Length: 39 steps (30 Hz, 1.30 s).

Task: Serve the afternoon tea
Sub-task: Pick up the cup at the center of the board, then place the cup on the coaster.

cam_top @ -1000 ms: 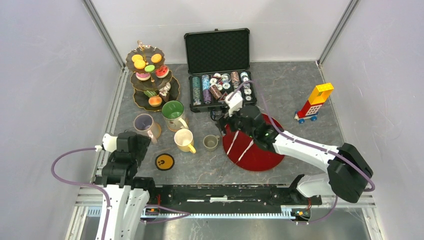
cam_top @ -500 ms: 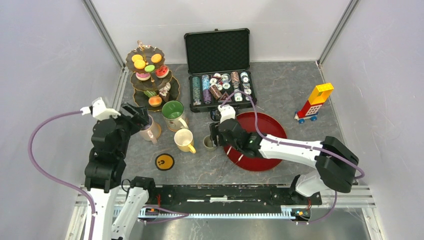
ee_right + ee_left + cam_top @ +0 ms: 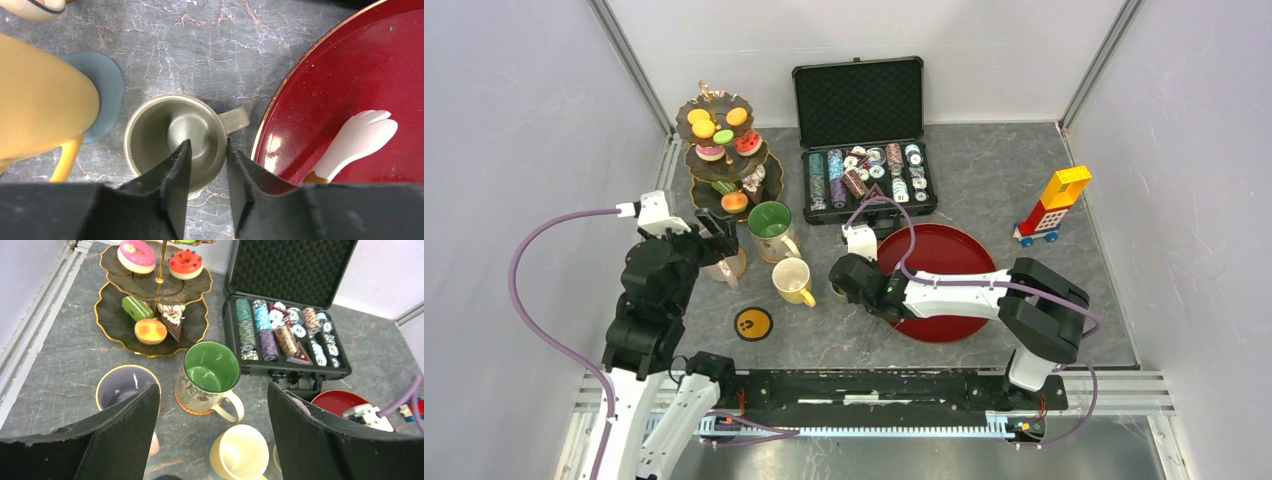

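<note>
A small grey cup [image 3: 165, 135] stands on the table beside the red tray [image 3: 360, 60], its handle toward the tray. My right gripper [image 3: 209, 150] hangs over it, jaws narrowed but apart. One finger is inside the cup and the other outside its near wall. In the top view that gripper [image 3: 849, 285] hides the cup. My left gripper [image 3: 214, 386] is wide open and holds nothing. It hovers over the purple mug [image 3: 125, 387]. The dark three-tier stand [image 3: 699, 200] at the back left holds donuts and other sweets.
A white spoon [image 3: 357, 137] lies in the red tray. The open black case of poker chips [image 3: 864, 170] sits behind the tray. The red-yellow block tower [image 3: 1052, 205] stands at the right. A black and yellow coaster [image 3: 753, 323] lies near the front.
My right gripper has come down to the small grey cup, and its jaws have narrowed. My left arm has risen and moved toward the back.
</note>
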### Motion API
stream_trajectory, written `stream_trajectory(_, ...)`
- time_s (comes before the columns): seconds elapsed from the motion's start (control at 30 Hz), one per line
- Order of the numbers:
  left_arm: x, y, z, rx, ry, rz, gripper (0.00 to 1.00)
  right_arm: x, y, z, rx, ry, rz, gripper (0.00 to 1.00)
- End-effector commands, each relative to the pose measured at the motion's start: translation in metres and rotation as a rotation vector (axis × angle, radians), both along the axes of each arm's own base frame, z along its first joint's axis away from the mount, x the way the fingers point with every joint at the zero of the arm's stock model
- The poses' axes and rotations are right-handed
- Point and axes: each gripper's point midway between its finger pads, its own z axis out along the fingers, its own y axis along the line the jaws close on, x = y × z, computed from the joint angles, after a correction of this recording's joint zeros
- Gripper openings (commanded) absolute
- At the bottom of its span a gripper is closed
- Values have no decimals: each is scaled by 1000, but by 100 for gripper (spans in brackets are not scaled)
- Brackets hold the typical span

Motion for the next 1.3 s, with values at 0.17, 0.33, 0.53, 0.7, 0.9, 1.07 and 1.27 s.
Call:
stream_trajectory(0.17,-5,9,2,78,-57,30,85,11,-2,24,-11,-95,-85,12)
stream_trajectory(0.33,-5,8,2,75,-57,25,85,20,-7,53,-29,-164,-100,0)
stream_trajectory(0.53,-8,15,2,73,-54,62,86,27,-6,118,-34,-304,3,0)
stream_trajectory(0.7,-13,32,2,70,-52,157,88,9,34,167,58,-385,197,0)
stream_trajectory(0.9,-37,85,8,0,-86,483,95,-32,97,200,99,-455,365,0)
stream_trajectory(1.07,-49,102,9,-22,-102,592,97,-62,150,198,139,-447,483,0)
stream_trajectory(1.27,-54,107,10,-38,-106,625,100,-79,194,164,138,-395,555,0)
